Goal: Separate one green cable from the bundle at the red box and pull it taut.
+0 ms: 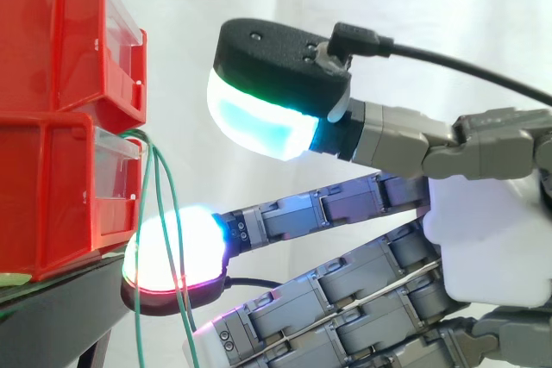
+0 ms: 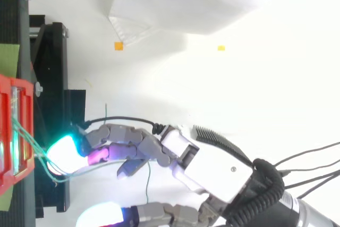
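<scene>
Nearby, straight fingers (image 1: pixel 205 246) meet green cables (image 1: pixel 175 213) — beside red bin (image 1: pixel 60 187).

Side view: camera beside work, about bin height, facing level across toward white curtain (image 1: pixel 345 6). Very near: red bins (image 1: pixel 60 127) cut by left edge, hand (image 1: pixel 483 247) enters from right edge.

Top view: camera overhead, facing down, set further back. Bins at left edge on black stand (image 2: pixel 53 78); arm enters from lower right corner.

Shared: bin fronts, green cables (image 1: pixel 169 187), hand, stand edge.
</scene>
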{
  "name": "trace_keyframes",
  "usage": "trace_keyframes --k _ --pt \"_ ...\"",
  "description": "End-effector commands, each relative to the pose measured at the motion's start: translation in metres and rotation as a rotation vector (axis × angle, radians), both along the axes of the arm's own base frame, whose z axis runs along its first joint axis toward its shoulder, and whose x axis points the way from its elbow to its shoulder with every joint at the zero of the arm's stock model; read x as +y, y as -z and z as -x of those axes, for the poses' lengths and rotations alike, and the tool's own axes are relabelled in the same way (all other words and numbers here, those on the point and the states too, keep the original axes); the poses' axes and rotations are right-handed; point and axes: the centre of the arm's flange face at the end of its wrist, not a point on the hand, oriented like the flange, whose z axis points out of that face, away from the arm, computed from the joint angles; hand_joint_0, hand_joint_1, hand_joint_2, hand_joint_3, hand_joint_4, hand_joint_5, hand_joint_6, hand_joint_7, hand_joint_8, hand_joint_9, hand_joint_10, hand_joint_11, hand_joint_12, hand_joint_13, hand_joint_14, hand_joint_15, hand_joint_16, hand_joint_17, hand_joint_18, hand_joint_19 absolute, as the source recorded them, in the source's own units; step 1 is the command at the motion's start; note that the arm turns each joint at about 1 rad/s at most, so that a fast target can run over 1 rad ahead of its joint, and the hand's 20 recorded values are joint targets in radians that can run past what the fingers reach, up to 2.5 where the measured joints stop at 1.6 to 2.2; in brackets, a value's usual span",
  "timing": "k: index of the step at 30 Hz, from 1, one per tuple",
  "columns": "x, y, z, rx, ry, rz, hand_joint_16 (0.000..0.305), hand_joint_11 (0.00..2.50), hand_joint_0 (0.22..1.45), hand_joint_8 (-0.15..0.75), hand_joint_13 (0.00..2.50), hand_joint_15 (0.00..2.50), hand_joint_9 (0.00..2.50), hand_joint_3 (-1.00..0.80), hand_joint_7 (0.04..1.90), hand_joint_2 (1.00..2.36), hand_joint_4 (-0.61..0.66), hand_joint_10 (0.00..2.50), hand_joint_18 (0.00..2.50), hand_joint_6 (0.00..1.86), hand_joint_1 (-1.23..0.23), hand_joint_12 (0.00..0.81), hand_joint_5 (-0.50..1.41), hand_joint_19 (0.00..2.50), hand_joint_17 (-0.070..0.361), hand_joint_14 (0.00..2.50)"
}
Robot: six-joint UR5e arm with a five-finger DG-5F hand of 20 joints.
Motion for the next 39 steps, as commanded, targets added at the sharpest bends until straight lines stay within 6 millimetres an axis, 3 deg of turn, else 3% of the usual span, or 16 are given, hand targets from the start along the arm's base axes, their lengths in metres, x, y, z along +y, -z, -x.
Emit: trace_keyframes --k 1,12,19,29,33,39 --pt "0.011 -0.001 0.001 -0.011 0.000 -0.005 0.094 0.30 0.41 0.346 0.59 0.37 0.66 -0.50 0.68 1.00 0.07 0.01 0.88 0.50 -0.60 0.423 -0.24 0.50 0.212 0.01" --pt "0.019 -0.001 0.008 -0.084 0.020 -0.157 0.094 0.31 0.41 0.346 0.58 0.37 0.66 -0.50 0.69 1.00 0.07 0.01 0.88 0.50 -0.60 0.421 -0.24 0.51 0.211 0.01" --pt "0.000 0.002 0.008 -0.084 0.025 -0.202 0.093 0.31 0.41 0.344 0.58 0.38 0.65 -0.50 0.69 1.00 0.07 0.01 0.87 0.50 -0.61 0.419 -0.24 0.51 0.209 0.01" --pt "-0.006 -0.001 0.004 -0.099 0.034 -0.208 0.094 0.30 0.41 0.344 0.58 0.37 0.65 -0.50 0.68 1.00 0.07 0.01 0.87 0.50 -0.62 0.422 -0.24 0.51 0.211 0.01" --pt "-0.002 -0.018 -0.003 -0.117 0.054 -0.191 0.094 0.30 0.41 0.345 0.58 0.37 0.65 -0.50 0.68 1.00 0.07 0.01 0.87 0.50 -0.62 0.422 -0.24 0.51 0.211 0.01" --pt "0.010 0.006 -0.035 -0.124 0.064 -0.191 0.093 0.31 0.41 0.344 0.58 0.38 0.65 -0.50 0.69 1.00 0.07 0.01 0.87 0.50 -0.62 0.420 -0.24 0.51 0.210 0.01"
